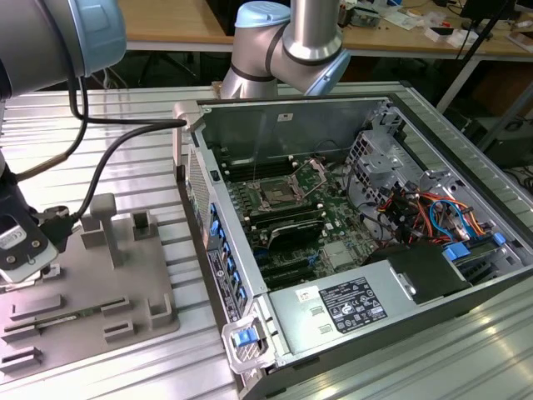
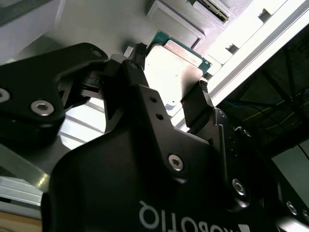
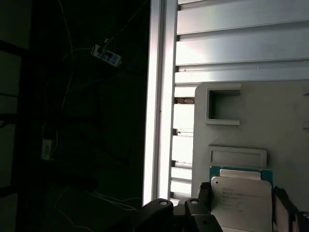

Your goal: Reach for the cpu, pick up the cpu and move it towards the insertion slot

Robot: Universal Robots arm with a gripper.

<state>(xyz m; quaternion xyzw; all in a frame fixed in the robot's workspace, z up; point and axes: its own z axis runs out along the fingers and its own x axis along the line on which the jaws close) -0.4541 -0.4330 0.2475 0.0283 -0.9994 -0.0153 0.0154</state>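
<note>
The cpu (image 2: 176, 63) (image 3: 241, 195) is a flat silvery square with a thin green rim. In both wrist views it lies between my two black fingers (image 2: 195, 104) (image 3: 205, 193), which press against its opposite edges, low over the grey fixture tray (image 3: 270, 121). My gripper (image 2: 169, 72) (image 3: 241, 199) is shut on it. In the exterior view the gripper (image 1: 25, 254) hangs over the tray's (image 1: 92, 292) end at the exterior view's left. The insertion slot (image 1: 274, 197), a shiny metal frame with a dark centre, sits on the motherboard inside the open computer case, near the exterior view's middle.
The computer case (image 1: 333, 317) has raised metal walls, blue clips along its near side and a bundle of coloured cables (image 1: 433, 217). Posts (image 1: 104, 221) stand up from the tray. A black cable (image 1: 108, 158) loops from the arm to the gripper. The slatted aluminium table (image 1: 466, 358) ends just beyond the tray.
</note>
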